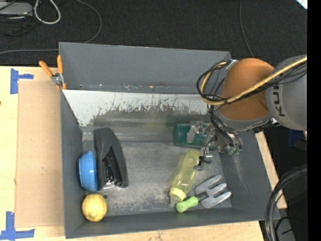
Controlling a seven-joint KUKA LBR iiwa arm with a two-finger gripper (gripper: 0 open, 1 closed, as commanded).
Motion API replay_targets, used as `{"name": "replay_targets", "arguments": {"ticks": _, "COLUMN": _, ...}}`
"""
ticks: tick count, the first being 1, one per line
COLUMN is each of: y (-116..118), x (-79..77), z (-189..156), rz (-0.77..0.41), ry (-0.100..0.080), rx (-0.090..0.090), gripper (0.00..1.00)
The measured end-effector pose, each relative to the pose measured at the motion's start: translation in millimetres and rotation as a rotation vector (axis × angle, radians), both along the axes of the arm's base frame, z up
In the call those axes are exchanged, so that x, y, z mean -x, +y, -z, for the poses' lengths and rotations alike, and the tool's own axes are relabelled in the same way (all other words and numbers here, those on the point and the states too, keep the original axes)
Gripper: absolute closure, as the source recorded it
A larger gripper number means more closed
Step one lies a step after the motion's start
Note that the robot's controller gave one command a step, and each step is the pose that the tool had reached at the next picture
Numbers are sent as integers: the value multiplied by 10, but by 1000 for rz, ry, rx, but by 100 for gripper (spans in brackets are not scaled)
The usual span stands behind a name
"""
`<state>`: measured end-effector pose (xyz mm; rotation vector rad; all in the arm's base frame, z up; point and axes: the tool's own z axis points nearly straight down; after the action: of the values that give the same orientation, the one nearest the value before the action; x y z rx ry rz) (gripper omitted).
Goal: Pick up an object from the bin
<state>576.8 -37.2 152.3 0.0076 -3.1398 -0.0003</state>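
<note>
Nothing is lifted yet. My hand [204, 157] hangs over the far end of the pale yellow bottle [183, 177]; whether it is apart or together, I cannot tell.

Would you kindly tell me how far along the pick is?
Done: the gripper is low in the bin, over the upper end of the yellow bottle. In hand: nothing visibly held. Left: grasping and lifting; the bottle lies on the floor beside the fork.
</note>
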Motion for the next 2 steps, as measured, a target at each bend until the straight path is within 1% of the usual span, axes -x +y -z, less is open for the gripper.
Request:
{"name": "replay_targets", "arguments": {"ticks": 1, "y": 0, "x": 0, "z": 0, "rz": 0, "ry": 0, "rx": 0, "gripper": 0}}
{"name": "replay_targets", "arguments": {"ticks": 2, "y": 27, "x": 23, "z": 90, "rz": 20, "ry": -5, "rx": 0, "gripper": 0}}
